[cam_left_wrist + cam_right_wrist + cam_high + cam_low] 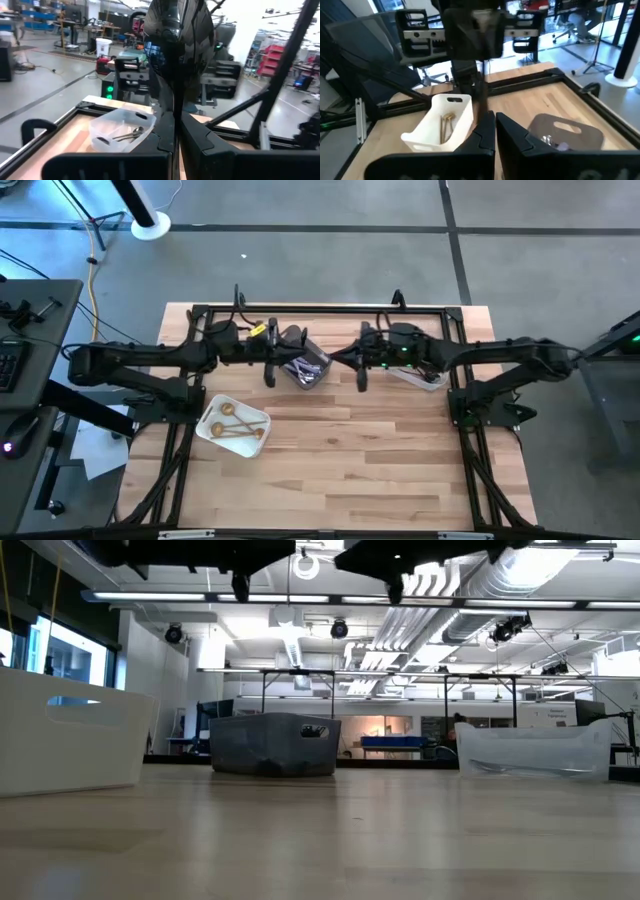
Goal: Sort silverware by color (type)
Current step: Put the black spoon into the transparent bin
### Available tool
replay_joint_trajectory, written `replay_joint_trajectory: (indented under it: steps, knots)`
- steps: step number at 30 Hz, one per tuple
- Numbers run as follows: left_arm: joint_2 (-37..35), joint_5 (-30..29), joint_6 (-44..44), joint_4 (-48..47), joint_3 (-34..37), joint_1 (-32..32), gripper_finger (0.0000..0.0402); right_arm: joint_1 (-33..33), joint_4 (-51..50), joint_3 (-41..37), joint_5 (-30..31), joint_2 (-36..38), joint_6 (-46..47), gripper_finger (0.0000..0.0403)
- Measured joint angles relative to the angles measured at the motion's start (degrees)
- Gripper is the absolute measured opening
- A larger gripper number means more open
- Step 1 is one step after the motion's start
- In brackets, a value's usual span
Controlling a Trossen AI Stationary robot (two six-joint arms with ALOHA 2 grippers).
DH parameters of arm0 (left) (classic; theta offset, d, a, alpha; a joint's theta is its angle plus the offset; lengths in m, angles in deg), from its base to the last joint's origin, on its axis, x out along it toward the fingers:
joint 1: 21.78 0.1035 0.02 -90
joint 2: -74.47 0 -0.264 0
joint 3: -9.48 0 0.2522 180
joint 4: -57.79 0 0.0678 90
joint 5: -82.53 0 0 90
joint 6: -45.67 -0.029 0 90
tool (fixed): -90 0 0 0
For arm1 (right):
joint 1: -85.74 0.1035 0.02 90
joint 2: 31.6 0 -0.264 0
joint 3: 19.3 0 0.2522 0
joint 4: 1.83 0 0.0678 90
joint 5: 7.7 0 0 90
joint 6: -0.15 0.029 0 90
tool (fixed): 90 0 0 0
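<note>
My left gripper (pixel 270 375) hangs high over the left rim of the grey bin (pixel 305 368), shut on a black spoon (pixel 177 35). My right gripper (pixel 362 377) hangs between the grey bin and the clear tub (pixel 425 377), shut on a slim black utensil (pixel 481 95); its blurred head (pixel 475 30) does not show its kind. Gold spoons (pixel 447 122) lie in the white tray (pixel 233 425). Black pieces (pixel 127 135) lie in the clear tub (pixel 120 130). More silverware (pixel 550 141) lies in the grey bin (pixel 565 130). My left gripper pinches the black spoon's handle (pixel 174 107) between its two fingers, which lie level and come from the table's left. The bowl stands out beyond the fingers, close before the wrist camera. The spoon is lifted clear of table and bins. My right gripper pinches the black utensil's slim stem (pixel 482 107) between its two fingers, which lie about level and come from the table's right. The head stands out beyond the fingers. The utensil is lifted clear of the table.
A black frame (pixel 330 310) runs along the table's far edge and down both sides. The grey bin (pixel 272 745) and clear tub (pixel 535 750) stand in the far half; the white tray stands nearer, about midway down the left side. Bare wood (pixel 340 470) fills most of the near half.
</note>
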Motion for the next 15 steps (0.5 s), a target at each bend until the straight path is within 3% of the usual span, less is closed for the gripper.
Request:
replay_joint_trajectory:
  steps: [6,9,15]
  knots:
    - [4.97,-6.17,-0.02,-0.28,-3.04,0.00,0.0001,-0.14,-7.63,7.85,0.04,-7.24,0.26,0.0027]
    - [6.63,-9.67,-0.32,-0.17,-4.31,0.00,0.0001,-0.15,-13.30,10.82,2.61,-9.64,1.01,0.0075]
    - [9.89,-14.80,-0.37,-0.06,-6.64,-0.24,0.0001,-0.11,-14.39,12.42,14.40,-11.61,5.33,0.0187]
